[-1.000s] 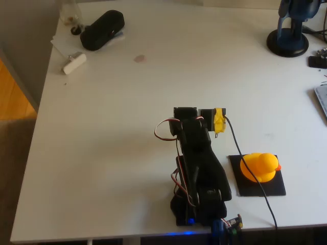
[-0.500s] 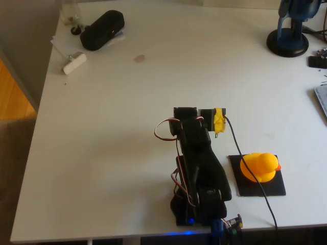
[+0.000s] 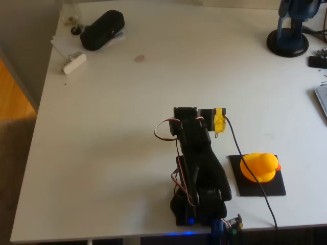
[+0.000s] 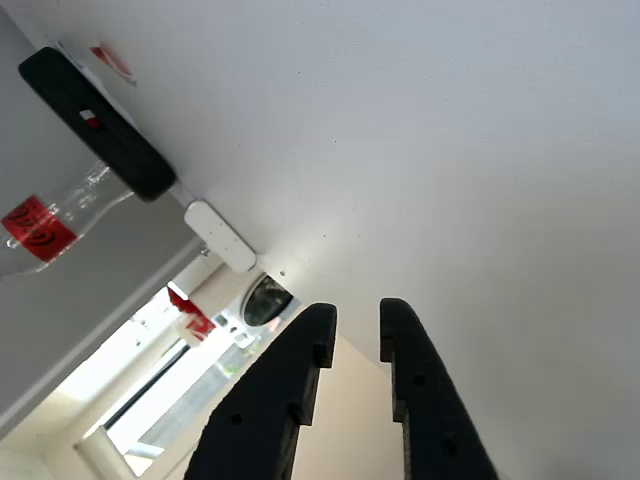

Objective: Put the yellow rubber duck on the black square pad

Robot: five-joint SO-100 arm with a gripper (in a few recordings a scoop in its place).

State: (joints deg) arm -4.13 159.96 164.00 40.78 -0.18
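Observation:
The yellow rubber duck (image 3: 260, 167) sits upright on the black square pad (image 3: 271, 189) near the table's front right in the overhead view, its beak pointing right. My black arm (image 3: 199, 168) is folded back on its base just left of the pad, a yellow tape strip (image 3: 219, 120) on its wrist, and a cable runs over the pad's left side. In the wrist view my gripper (image 4: 358, 312) faces bare white tabletop, its two black fingers nearly together with nothing between them. It is apart from the duck.
A black oblong pouch (image 3: 102, 29), a white block (image 3: 74, 62) and a clear bottle (image 4: 50, 225) lie at the table's far left corner. A blue stand base (image 3: 288, 41) is at the far right. The table's left edge (image 3: 38, 117) drops to the floor.

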